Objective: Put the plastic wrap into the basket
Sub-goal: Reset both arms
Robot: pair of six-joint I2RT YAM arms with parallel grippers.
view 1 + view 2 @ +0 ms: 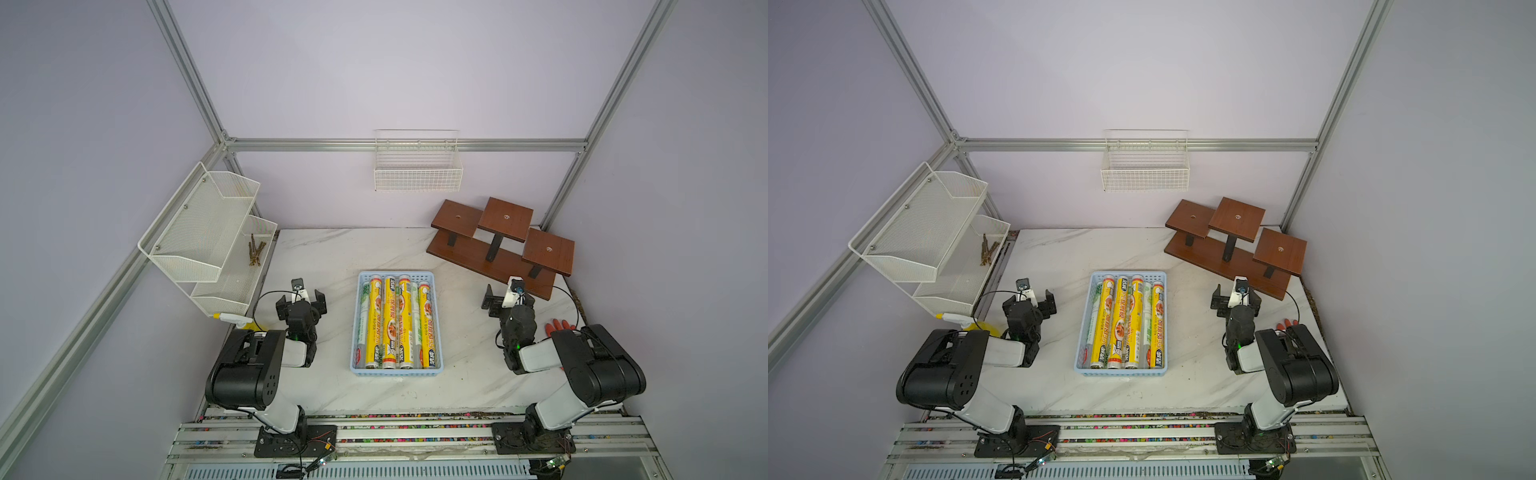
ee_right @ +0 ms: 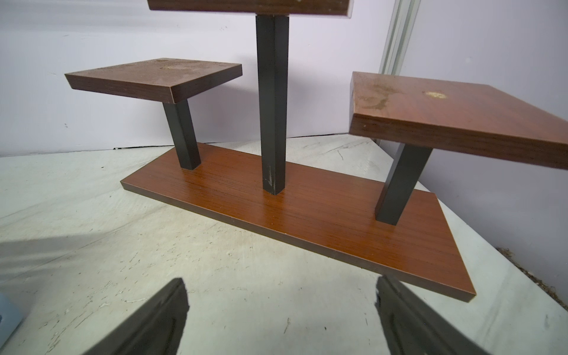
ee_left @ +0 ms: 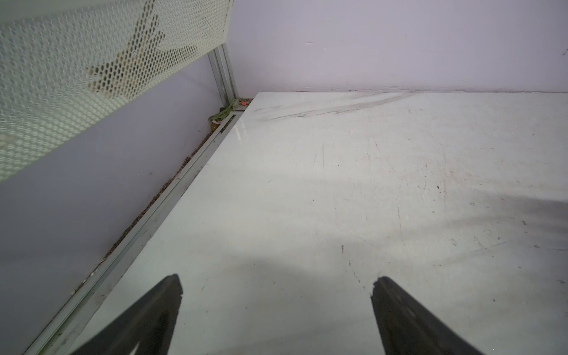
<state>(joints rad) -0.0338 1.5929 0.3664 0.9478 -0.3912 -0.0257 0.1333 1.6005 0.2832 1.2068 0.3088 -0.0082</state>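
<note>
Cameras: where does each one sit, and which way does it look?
Top views: high behind the robot, looking down at the table and the basket of plastic wrap rolls; both arms, left gripper and right gripper show.
Left wrist: on the left arm, facing the back corner and the mesh rack; two fingers show.
Right wrist: on the right arm, facing the wooden stand; two fingers show.
Shared: the stand shows in both top views and the right wrist view.

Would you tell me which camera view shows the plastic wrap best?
Both top views: the plastic wrap lies in the basket, unobstructed end to end. The left wrist view shows table and mesh rack instead; the right wrist view, the wooden stand.
</note>
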